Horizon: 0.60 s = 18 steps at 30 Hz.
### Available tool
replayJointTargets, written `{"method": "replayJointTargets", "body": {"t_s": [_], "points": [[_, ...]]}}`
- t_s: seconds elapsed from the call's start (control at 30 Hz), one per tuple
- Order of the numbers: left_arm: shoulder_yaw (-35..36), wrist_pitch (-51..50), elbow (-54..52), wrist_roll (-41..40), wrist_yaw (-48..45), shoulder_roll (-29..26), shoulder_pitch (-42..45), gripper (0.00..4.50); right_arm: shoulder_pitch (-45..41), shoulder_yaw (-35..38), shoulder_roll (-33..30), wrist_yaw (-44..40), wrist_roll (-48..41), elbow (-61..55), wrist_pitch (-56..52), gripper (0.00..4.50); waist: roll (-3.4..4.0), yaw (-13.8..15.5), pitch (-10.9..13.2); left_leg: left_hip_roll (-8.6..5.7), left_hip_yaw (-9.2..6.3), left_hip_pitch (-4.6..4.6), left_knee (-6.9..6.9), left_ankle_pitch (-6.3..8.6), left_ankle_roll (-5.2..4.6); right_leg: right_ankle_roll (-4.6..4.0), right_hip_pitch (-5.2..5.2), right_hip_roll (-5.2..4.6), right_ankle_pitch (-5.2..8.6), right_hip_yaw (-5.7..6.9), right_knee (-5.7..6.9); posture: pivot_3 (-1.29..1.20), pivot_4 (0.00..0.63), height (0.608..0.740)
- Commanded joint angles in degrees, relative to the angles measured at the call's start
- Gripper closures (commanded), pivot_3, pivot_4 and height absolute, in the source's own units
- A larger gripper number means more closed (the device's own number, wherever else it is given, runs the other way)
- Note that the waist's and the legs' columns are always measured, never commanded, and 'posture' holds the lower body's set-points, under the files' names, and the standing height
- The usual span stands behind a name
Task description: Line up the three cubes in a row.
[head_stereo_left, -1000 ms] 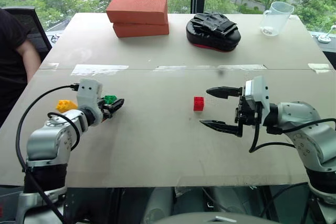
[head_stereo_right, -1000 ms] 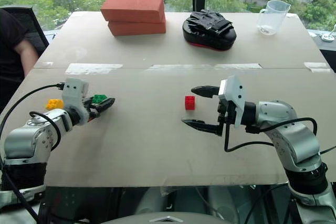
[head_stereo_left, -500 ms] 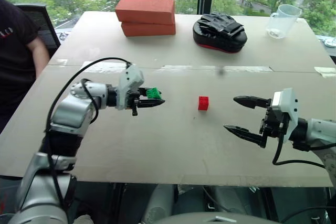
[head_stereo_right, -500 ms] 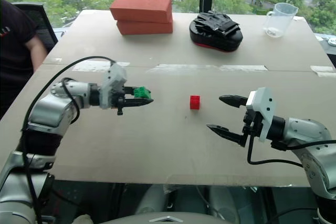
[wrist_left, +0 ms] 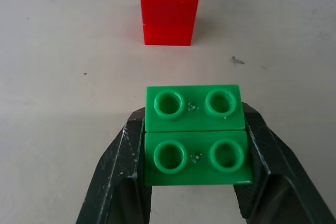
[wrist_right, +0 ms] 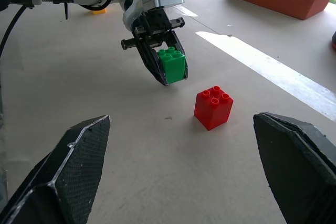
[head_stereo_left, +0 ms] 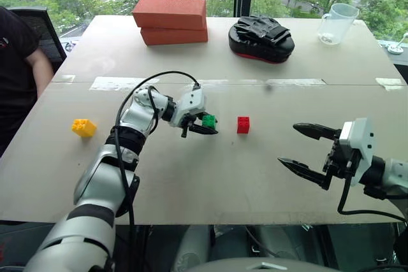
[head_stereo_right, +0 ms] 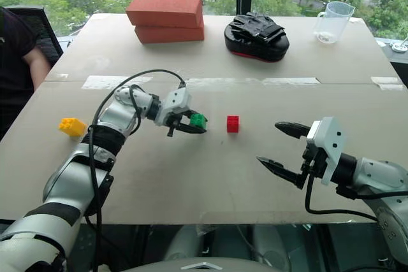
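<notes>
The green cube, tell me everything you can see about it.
The green cube is a small glossy plastic building block with four round studs on top and a seam across its middle. The left gripper is shut on it, one black finger pressing each side, studs facing up. In the right wrist view it looks held just above the table, though contact can't be ruled out. It sits close beside the red cube, not touching it, and far from the yellow cube.

Three small studded cubes: one green (head_stereo_left: pixel 209 120), one red (head_stereo_left: pixel 243 125), one yellow (head_stereo_left: pixel 83 127). Two large red-orange bricks (head_stereo_left: pixel 171 20), stacked. One clear jug (head_stereo_left: pixel 335 23).
</notes>
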<state>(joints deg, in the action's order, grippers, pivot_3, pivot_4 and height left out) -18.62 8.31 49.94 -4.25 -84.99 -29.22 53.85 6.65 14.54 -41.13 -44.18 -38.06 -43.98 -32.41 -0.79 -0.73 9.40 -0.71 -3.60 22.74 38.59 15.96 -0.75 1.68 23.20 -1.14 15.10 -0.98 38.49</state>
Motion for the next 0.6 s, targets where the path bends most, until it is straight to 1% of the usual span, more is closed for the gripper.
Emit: {"method": "replayJointTargets", "body": {"t_s": [0.03, 0.2, 0.3, 0.33, 0.37, 0.4, 0.43, 0.47, 0.53, 0.6], "points": [[1.0, 4.9, 3.9, 1.7, -0.8, 1.1, 3.0, 3.15, 0.5, 2.4, -0.5, 1.6, -1.9, -3.3, -0.2, 0.0, -0.01, 0.0, 0.0, 0.0, -0.01, 0.0, 0.04, 0.0, 0.0, 0.0, 0.0, 0.0, 0.0, 0.01, 0.04, 0.0, 0.15, 0.737], [1.4, 8.7, 10.3, 3.8, -1.4, 2.5, 5.7, 3.15, 1.1, 3.1, -1.5, 2.9, -3.5, -4.4, -0.8, 0.0, -0.01, 0.0, 0.0, -0.02, -0.02, -0.01, 0.23, 0.01, -0.02, 0.01, 0.0, 0.02, 0.01, 0.01, 0.27, 0.0, 0.15, 0.737], [1.6, 9.3, 13.8, 4.9, -2.2, 3.0, 7.2, 3.15, 1.7, 3.4, -2.1, 3.4, -4.6, -5.1, -1.4, 0.0, -0.02, 0.0, 0.0, -0.03, -0.02, -0.01, 0.33, 0.02, -0.03, 0.01, 0.0, 0.03, 0.01, 0.0, 0.33, 0.0, 0.15, 0.737], [1.8, 9.0, 14.8, 5.0, -2.4, 3.1, 7.7, 2.13, 2.0, 3.4, -2.2, 3.6, -5.0, -5.5, -1.6, 0.0, -0.02, 0.0, 0.0, -0.03, -0.02, 0.0, 0.35, 0.02, -0.03, 0.02, 0.0, 0.04, 0.01, 0.0, 0.34, 0.0, 0.15, 0.737], [2.3, 9.1, 15.7, 5.1, -1.3, 3.3, 8.2, 1.76, 2.2, 3.4, -2.4, 3.8, -5.3, -5.8, -1.8, 0.0, -0.02, 0.0, 0.0, -0.03, -0.02, 0.0, 0.37, 0.02, -0.04, 0.02, 0.0, 0.04, 0.01, 0.01, 0.36, 0.0, 0.15, 0.737], [2.5, 9.3, 15.9, 5.3, -1.4, 3.1, 8.4, 1.56, 2.4, 3.5, -2.5, 4.0, -5.8, -6.1, -1.9, 0.0, -0.03, 0.0, 0.0, -0.04, -0.02, 0.0, 0.38, 0.02, -0.04, 0.02, 0.0, 0.04, 0.01, 0.01, 0.36, 0.0, 0.15, 0.737], [2.6, 9.4, 15.8, 5.4, -2.3, 2.7, 8.4, 1.02, 2.6, 3.6, -2.6, 4.0, -6.1, -6.2, -1.9, 0.0, -0.04, 0.0, 0.0, -0.04, -0.02, 0.0, 0.39, 0.02, -0.04, 0.02, 0.0, 0.04, 0.01, 0.01, 0.36, 0.0, 0.15, 0.737], [3.4, 8.9, 15.1, 4.5, -3.6, 2.1, 8.2, 0.76, 2.6, 3.5, -2.7, 3.9, -6.2, -6.2, -1.9, 0.0, -0.04, 0.0, 0.0, -0.03, -0.03, 0.01, 0.4, 0.03, -0.05, 0.02, 0.0, 0.04, 0.01, 0.01, 0.36, 0.0, 0.15, 0.737], [5.2, 6.8, 13.2, 2.5, -6.1, 1.0, 7.7, 0.76, 2.4, 3.2, -3.0, 3.7, -6.4, -6.1, -1.9, 0.0, -0.06, -0.1, 0.0, -0.03, -0.04, 0.02, 0.4, 0.03, -0.05, 0.02, 0.0, 0.04, 0.01, 0.01, 0.36, 0.0, 0.15, 0.737], [5.7, 2.1, 6.7, -2.2, -7.3, -2.6, 5.2, 0.76, 1.7, 2.4, -3.1, 3.1, -6.6, -5.6, -1.5, 0.0, -0.06, -0.3, 0.0, -0.02, -0.03, 0.02, 0.43, 0.03, -0.06, 0.02, 0.0, 0.04, 0.01, 0.01, 0.37, 0.0, 0.15, 0.737]]}}
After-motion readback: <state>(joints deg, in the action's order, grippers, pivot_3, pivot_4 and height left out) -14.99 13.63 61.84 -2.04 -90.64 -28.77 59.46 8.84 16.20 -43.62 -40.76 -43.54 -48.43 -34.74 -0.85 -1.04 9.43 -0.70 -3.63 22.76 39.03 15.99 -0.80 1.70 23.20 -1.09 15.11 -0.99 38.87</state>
